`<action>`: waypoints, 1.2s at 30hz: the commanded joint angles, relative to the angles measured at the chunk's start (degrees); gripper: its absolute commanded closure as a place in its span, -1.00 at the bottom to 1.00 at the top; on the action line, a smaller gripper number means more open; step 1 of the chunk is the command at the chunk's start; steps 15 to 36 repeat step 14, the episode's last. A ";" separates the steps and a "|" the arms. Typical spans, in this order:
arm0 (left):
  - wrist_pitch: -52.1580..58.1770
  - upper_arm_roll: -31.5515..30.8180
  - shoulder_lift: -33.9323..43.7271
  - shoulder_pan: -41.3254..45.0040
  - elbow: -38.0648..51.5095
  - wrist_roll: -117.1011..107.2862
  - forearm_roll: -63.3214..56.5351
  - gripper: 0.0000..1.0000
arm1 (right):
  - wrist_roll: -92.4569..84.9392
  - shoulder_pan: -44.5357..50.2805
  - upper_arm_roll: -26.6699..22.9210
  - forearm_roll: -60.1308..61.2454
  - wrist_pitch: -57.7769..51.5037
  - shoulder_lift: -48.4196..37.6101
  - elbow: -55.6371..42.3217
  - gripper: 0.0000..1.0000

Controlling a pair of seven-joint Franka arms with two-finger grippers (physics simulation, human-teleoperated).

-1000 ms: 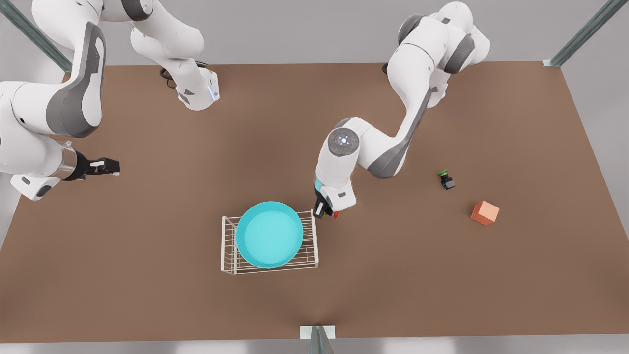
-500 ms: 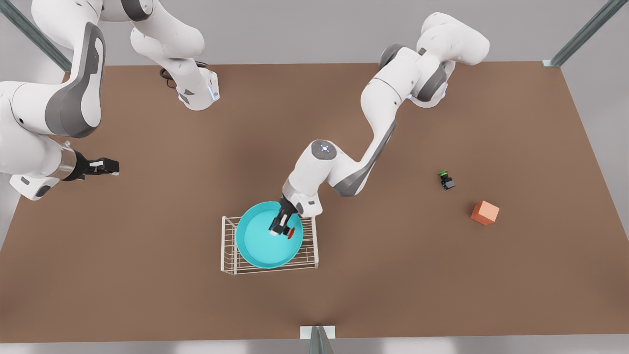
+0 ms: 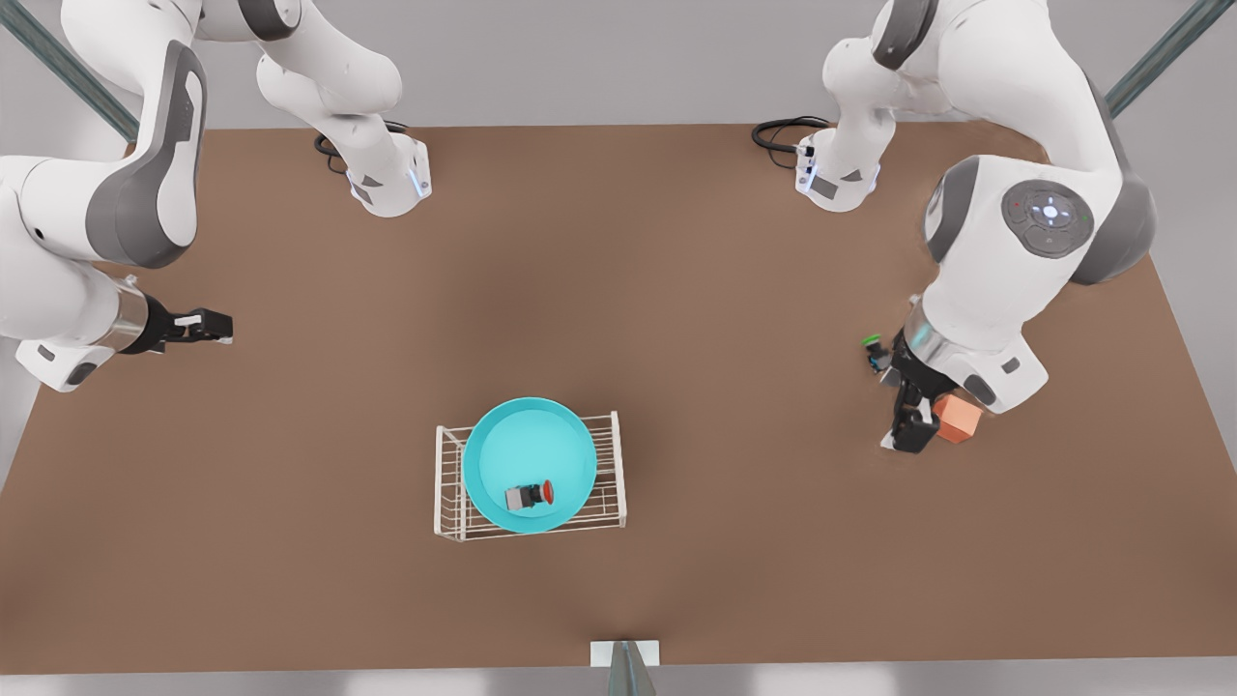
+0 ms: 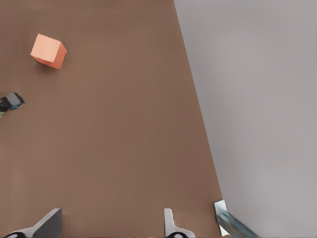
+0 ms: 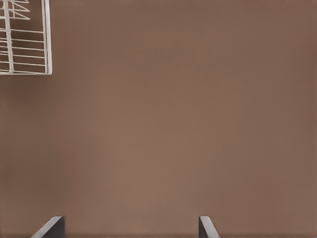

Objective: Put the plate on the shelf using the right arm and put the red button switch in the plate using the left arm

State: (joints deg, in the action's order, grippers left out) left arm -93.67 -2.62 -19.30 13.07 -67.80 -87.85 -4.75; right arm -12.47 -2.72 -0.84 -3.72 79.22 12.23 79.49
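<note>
The red button switch [image 3: 530, 496] is lying on its side inside the plate [image 3: 529, 464], near the rim closest to the camera, its long axis running across the front view with the red cap pointing toward that view's right; I judge it light, hard and prone to roll, best pinched across its blocky body. The plate is sitting on the shelf [image 3: 609, 471], stiff and probably slick. My left gripper [image 3: 913, 425], fingers spread and empty, is hanging by the orange cube [image 3: 957, 418]; my right gripper [image 3: 198, 327], also spread, is waiting well apart.
</note>
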 commanded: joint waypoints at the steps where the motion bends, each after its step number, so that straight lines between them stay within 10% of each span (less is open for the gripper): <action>1: 11.50 -0.46 5.94 -1.21 -10.15 82.41 -3.07 -1.00 | -0.01 0.00 -0.04 0.11 -0.03 -0.11 -0.03 -1.00; 36: 23.18 -1.51 6.03 -1.82 -9.89 80.47 2.82 -1.00 | 0.07 0.00 -0.04 -0.24 -0.12 -0.90 -0.12 -1.00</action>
